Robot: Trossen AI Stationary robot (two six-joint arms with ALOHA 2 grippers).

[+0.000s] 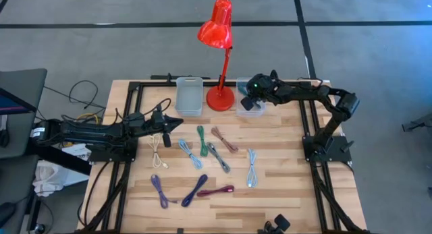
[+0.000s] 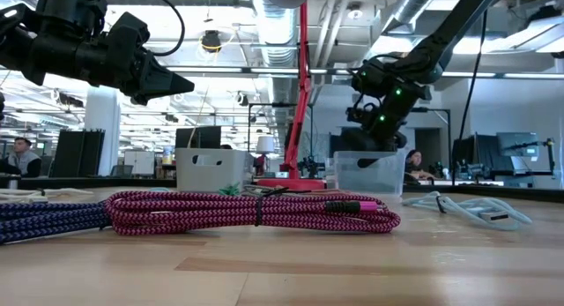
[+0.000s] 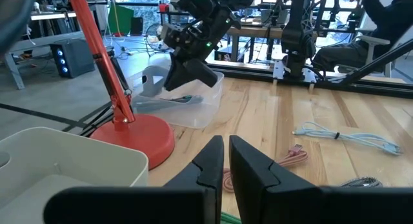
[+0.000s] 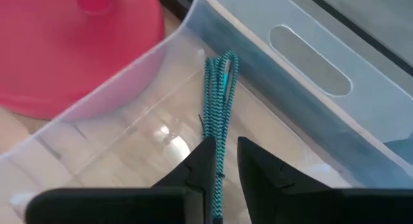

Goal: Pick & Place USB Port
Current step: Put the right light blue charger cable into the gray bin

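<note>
A teal braided USB cable [image 4: 219, 95] lies below my right gripper's fingers in the clear bin [image 4: 310, 62], right of the red lamp's base [image 1: 219, 96]. My right gripper [image 1: 248, 102] slants down over that bin, its fingers [image 4: 226, 150] a little apart. My left gripper [image 1: 177, 122] hovers level over the table's left part, shut on nothing [image 3: 226, 146]. Several more coiled cables lie flat on the wood, among them a green one [image 1: 201, 139] and a magenta one [image 1: 216, 191]. My right gripper has nothing between its two fingers, slanting down from above the teal cable. The cable lies on the bin's floor, touching neither finger. Its far loop end [image 4: 224, 59] lies inside the bin.
A grey bin [image 1: 189, 96] stands left of the lamp at the table's far edge. Cables are spread over the table's middle: cream [image 1: 158, 150], light blue [image 1: 252, 168], purple [image 1: 160, 190]. Black frame rails run along both sides of the table.
</note>
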